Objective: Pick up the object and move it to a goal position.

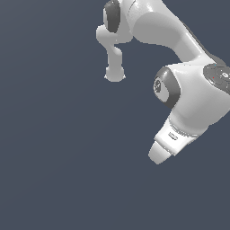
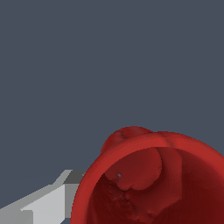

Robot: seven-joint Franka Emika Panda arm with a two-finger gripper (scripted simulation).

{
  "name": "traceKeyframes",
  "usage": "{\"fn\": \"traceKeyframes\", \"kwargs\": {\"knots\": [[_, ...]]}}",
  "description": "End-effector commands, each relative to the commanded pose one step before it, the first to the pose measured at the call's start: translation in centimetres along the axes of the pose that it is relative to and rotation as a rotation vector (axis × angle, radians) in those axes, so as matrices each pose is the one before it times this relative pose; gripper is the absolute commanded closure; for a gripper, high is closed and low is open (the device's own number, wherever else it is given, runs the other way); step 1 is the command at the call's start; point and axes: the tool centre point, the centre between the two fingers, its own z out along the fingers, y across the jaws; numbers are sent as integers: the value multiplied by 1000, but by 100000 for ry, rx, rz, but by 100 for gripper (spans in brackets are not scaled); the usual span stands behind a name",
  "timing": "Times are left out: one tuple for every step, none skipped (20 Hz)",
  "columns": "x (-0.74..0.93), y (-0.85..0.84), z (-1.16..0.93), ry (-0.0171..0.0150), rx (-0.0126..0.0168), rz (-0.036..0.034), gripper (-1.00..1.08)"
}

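The object [image 2: 148, 175] is bright red with a rounded rim and a hollow, lumpy inside, and it fills the wrist view's lower part very close to the camera. One grey finger [image 2: 43, 203] rests against its side. The other finger is hidden behind it. In the exterior view the white gripper [image 1: 158, 154] points down toward the exterior view's left, at the end of the bent arm. Its fingers and the object are hidden there behind the gripper head. The gripper looks shut on the object.
The arm's elbow and wrist [image 1: 188, 99] fill the exterior view's right side, and the base link [image 1: 114, 72] stands farther back at the top middle. All around is a plain dark blue-grey surface [image 1: 58, 148] with no other objects or edges in view.
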Motion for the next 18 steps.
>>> {"fn": "traceKeyframes", "kwargs": {"knots": [[830, -169, -525, 166, -104, 31, 108], [253, -54, -121, 0, 0, 0, 108], [229, -47, -109, 0, 0, 0, 108], [206, -41, -98, 0, 0, 0, 108], [185, -36, -87, 0, 0, 0, 108], [166, -31, -78, 0, 0, 0, 108], [147, -26, -69, 0, 0, 0, 108], [147, -56, -58, -3, -1, -49, 108], [114, -18, -52, 0, 0, 0, 108], [98, -14, -45, 0, 0, 0, 108], [84, -11, -38, 0, 0, 0, 108], [71, -8, -32, 0, 0, 0, 108], [59, -6, -26, 0, 0, 0, 108], [47, -4, -20, 0, 0, 0, 108], [36, -2, -15, 0, 0, 0, 108], [25, -1, -11, 0, 0, 0, 108], [15, -1, -6, 0, 0, 0, 108], [5, 0, -2, 0, 0, 0, 108]]}}
